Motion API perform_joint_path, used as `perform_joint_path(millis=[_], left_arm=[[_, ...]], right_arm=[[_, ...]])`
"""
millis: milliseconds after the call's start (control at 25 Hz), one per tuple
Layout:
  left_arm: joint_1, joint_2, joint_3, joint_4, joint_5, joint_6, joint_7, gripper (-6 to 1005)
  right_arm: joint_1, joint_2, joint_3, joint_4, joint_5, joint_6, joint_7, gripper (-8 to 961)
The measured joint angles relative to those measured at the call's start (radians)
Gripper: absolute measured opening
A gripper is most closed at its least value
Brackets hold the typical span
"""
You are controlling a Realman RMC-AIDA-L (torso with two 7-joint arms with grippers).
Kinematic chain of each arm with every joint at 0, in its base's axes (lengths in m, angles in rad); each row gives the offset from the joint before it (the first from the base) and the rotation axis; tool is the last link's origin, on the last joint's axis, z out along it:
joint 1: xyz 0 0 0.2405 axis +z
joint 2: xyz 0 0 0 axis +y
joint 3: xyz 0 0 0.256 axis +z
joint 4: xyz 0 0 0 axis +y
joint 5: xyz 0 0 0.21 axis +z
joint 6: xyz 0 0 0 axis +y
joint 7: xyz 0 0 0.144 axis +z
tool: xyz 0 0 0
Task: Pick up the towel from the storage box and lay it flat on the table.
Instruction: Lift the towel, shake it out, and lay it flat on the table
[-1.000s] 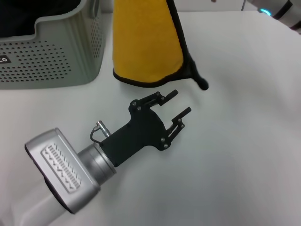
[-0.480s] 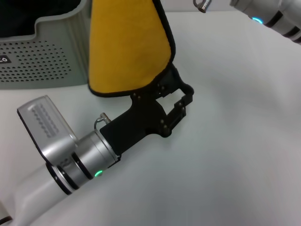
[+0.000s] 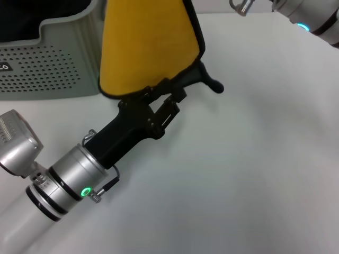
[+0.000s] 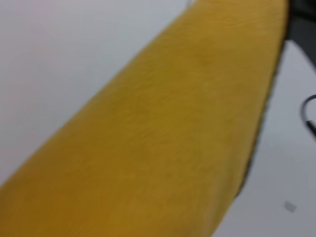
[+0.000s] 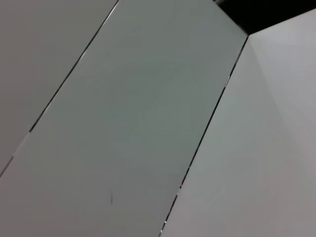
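The towel hangs upright over the table, yellow side facing me, with its black border along the lower edge. Its top runs out of the head view, so what holds it there is hidden. My left gripper reaches up from the lower left to the towel's bottom edge, and its fingers are part open at the border near the dangling black corner. The left wrist view is filled by the yellow towel. Only part of the right arm shows at the top right; its gripper is out of view.
The storage box, pale grey-green with rows of holes, stands at the back left, just left of the hanging towel. The white table stretches out to the right and front. The right wrist view shows only pale panels.
My left gripper has moved from below the towel up to its bottom edge and turned. The towel swung slightly left.
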Motion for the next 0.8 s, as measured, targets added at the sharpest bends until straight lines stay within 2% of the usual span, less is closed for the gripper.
perform_joint_path(millis=[360,800], left_arm=[[-0.007,-0.001,0.012,-0.022,0.026,-0.004,-0.041,372],[-0.011,0.000,0.011,-0.015,0.024,0.010,-0.095,366]], right_arm=[[-0.003,0.000,-0.005,-0.001,0.079,-0.044,-0.035,15],[-0.003,0.000,-0.014,0.027,0.079,-0.055,-0.054,17]])
